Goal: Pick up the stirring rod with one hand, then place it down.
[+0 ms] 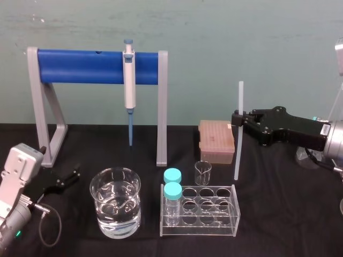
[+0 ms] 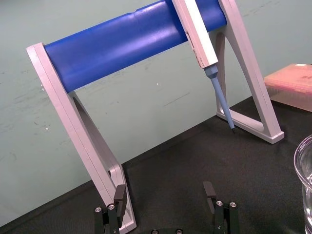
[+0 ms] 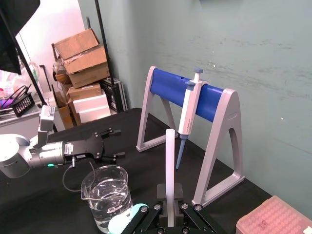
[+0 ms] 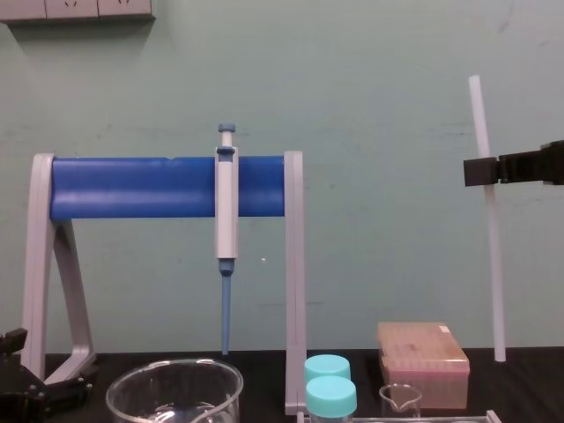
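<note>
The stirring rod (image 1: 238,134) is a thin whitish stick standing nearly upright at the right of the table. My right gripper (image 1: 239,119) is shut on it a little above its middle, with the black fingers (image 4: 481,172) pinching it from the right. In the right wrist view the rod (image 3: 169,161) rises straight up from between the pads (image 3: 163,191). Its lower end (image 4: 500,355) is low near the black tabletop; I cannot tell whether it touches. My left gripper (image 1: 67,179) rests open at the front left, nothing between its fingers (image 2: 117,195).
A grey stand with a blue bar (image 1: 86,67) holds the pipette (image 1: 129,85) at the back. A water-filled beaker (image 1: 115,202), a clear rack (image 1: 199,210) with two teal-capped vials (image 1: 172,187), a small beaker (image 1: 202,172) and a pink tip box (image 1: 216,140) stand left of the rod.
</note>
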Controlling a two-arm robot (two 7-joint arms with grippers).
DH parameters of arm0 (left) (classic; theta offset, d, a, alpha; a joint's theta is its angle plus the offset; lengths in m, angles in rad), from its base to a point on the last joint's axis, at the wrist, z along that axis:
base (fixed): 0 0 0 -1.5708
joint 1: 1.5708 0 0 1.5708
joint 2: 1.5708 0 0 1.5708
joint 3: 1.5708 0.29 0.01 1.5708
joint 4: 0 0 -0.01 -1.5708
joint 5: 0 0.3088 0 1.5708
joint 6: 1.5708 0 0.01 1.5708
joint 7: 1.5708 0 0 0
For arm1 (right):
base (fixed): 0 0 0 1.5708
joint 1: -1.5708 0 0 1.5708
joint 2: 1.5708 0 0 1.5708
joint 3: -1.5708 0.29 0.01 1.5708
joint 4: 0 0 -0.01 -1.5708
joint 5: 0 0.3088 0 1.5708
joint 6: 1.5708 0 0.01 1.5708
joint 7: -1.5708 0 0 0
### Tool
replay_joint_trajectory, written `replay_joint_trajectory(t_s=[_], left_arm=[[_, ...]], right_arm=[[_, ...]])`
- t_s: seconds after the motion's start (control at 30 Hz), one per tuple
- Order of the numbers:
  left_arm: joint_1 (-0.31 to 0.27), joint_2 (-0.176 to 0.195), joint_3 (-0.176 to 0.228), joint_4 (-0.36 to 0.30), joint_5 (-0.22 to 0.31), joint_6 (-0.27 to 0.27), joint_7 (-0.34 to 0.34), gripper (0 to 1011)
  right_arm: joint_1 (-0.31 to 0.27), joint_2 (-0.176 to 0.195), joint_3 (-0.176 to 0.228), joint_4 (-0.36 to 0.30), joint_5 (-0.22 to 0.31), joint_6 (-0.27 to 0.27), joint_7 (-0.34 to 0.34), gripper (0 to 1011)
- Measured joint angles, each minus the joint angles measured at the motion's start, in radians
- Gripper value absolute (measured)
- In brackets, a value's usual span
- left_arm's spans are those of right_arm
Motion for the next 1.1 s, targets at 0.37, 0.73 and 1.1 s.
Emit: replay_joint_trajectory(t_s=[0.37,0.73,1.1], left_arm=[[0.0,0.0,0.0,0.0,0.0,0.0,0.0,1005],[0.0,0.0,0.0,0.0,0.0,0.0,0.0,1005],[0.0,0.0,0.0,0.0,0.0,0.0,0.0,1004]], right_arm=[[0.0,0.0,0.0,0.0,0.0,0.0,0.0,72],[0.0,0.0,0.0,0.0,0.0,0.0,0.0,72],[0.014,-0.006,-0.012,0.019,-0.003,-0.012,0.023,71]])
